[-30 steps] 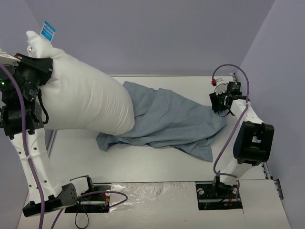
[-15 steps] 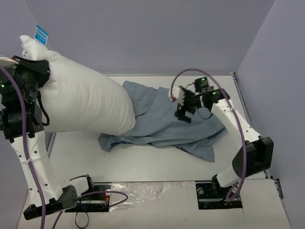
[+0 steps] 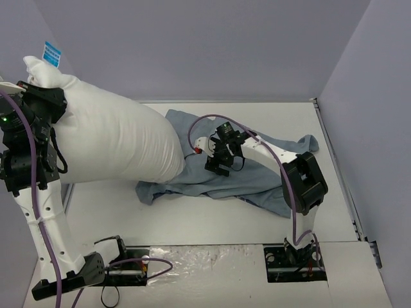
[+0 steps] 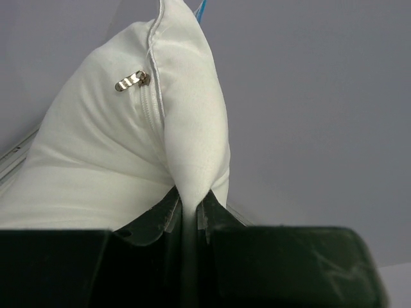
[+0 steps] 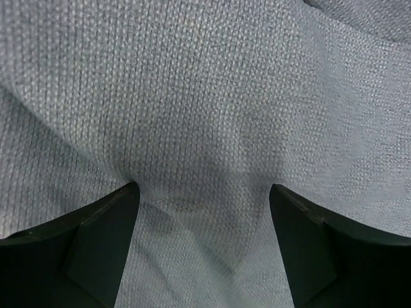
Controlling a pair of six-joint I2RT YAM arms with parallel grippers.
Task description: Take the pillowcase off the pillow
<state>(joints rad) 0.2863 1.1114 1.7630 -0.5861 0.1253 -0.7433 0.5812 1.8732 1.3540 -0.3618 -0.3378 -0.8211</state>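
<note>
Top external view: the pillow (image 3: 115,138) is held up off the desk (image 3: 212,221) by the left tool (image 3: 40,96), which is clamped on a top corner just beside the zip pull (image 4: 133,80). The pillow's long axis slopes from that raised corner at far left down to its lower end near the middle of the desk, where the pillowcase (image 3: 263,170) is touched. The pillowcase lies crumpled on the desk to the right of that end, long axis left to right, plain grey-blue face up. Whether the end is tucked inside the opening cannot be told. The right tool (image 3: 217,165) is the nearer one. It is pressed onto the cloth just beside the pillow's end, fingers wide apart, with fabric between them but not pinched. A pinch there is judged to be needed before the two can be drawn apart.
</note>
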